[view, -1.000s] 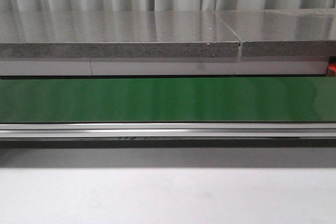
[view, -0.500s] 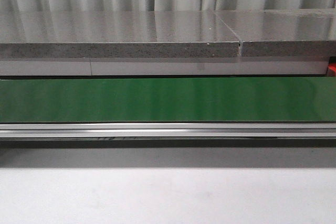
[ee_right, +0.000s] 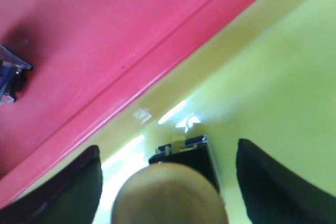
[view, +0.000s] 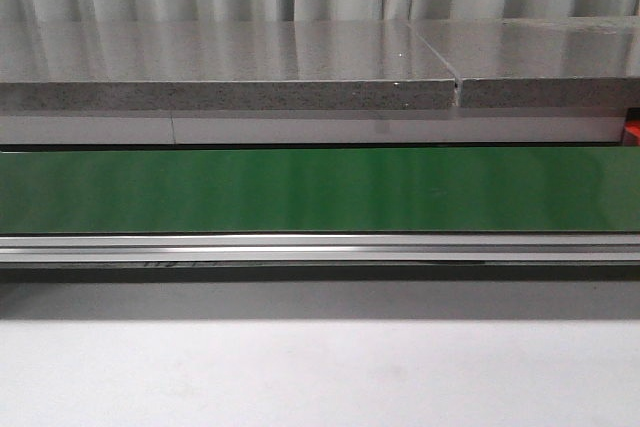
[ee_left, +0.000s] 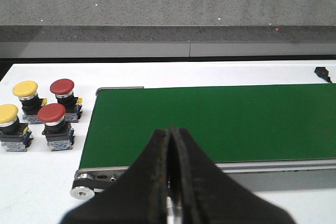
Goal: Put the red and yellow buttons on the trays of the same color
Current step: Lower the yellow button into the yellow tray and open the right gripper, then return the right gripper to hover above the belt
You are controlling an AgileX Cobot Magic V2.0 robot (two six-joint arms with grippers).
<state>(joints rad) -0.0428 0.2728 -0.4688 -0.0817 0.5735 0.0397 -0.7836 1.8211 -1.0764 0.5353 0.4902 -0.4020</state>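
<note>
In the right wrist view my right gripper (ee_right: 168, 148) is open, its dark fingers (ee_right: 73, 187) standing apart on both sides of a yellow button (ee_right: 170, 192). That button stands on the yellow tray (ee_right: 283, 77), which lies against the red tray (ee_right: 105, 24). A button's blue-black base (ee_right: 10, 80) shows in the red tray at the frame edge; its cap is hidden. In the left wrist view my left gripper (ee_left: 170, 129) is shut and empty over the end of the green belt (ee_left: 220, 119). Beside the belt stand two yellow buttons (ee_left: 25, 88) (ee_left: 8, 113) and two red buttons (ee_left: 62, 86) (ee_left: 51, 112).
The front view holds the green conveyor belt (view: 320, 190) with its metal rail, a grey stone slab (view: 230, 67) behind it and white table in front. Neither arm shows there. A sliver of red (view: 632, 130) sits at the right edge.
</note>
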